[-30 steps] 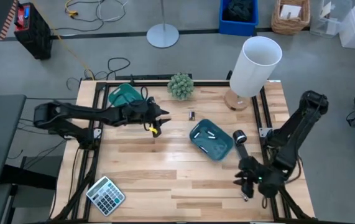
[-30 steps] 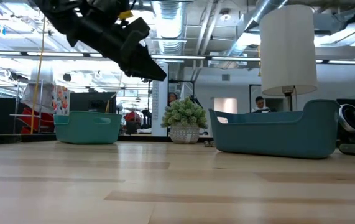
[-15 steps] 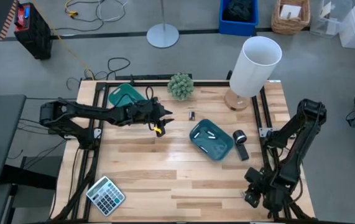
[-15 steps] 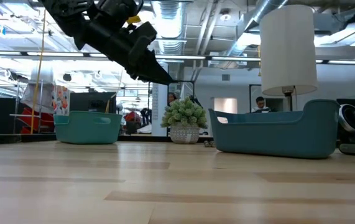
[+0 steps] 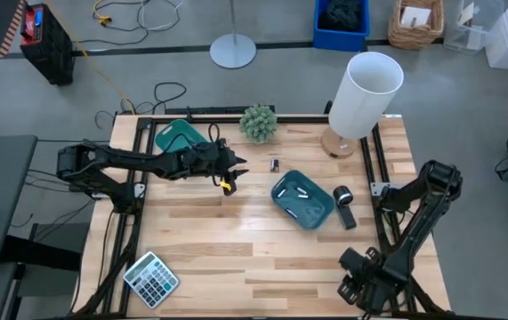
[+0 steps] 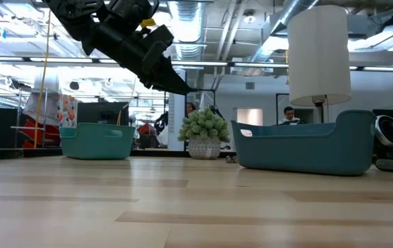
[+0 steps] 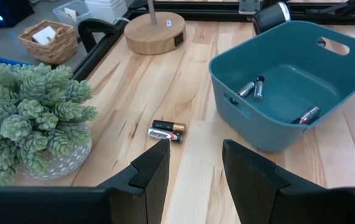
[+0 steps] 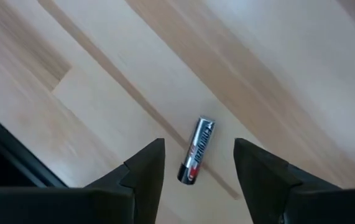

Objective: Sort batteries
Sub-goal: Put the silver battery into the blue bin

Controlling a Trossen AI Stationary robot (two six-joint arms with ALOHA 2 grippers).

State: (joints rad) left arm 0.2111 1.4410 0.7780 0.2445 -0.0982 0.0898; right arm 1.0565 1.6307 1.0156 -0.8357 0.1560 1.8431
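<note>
Two batteries (image 7: pixel 166 130) lie side by side on the wood in front of the plant; they also show in the high view as the battery pair (image 5: pixel 274 164). My left gripper (image 7: pixel 197 146) hovers open short of them, above the table, seen as my left gripper (image 5: pixel 232 169) from above. A teal tray (image 5: pixel 302 201) holds several batteries (image 7: pixel 252 88). A second teal tray (image 5: pixel 178 136) stands at the far left. My right gripper (image 8: pixel 198 144) points down, open, at the near right edge of the table (image 5: pixel 351 288). A silvery battery (image 8: pixel 197 155) lies on the wood below it, between its fingers and clear of both.
A black-and-silver cylinder (image 5: pixel 343 201) lies right of the middle tray. A potted plant (image 5: pixel 259 123) and a white lamp (image 5: pixel 365 96) stand at the far edge, and a grey calculator (image 5: pixel 151 278) lies at the near left corner. Bare wood spans the table's middle.
My right gripper has gone toward the table's near edge and down, and has tipped over until it points down at the wood.
</note>
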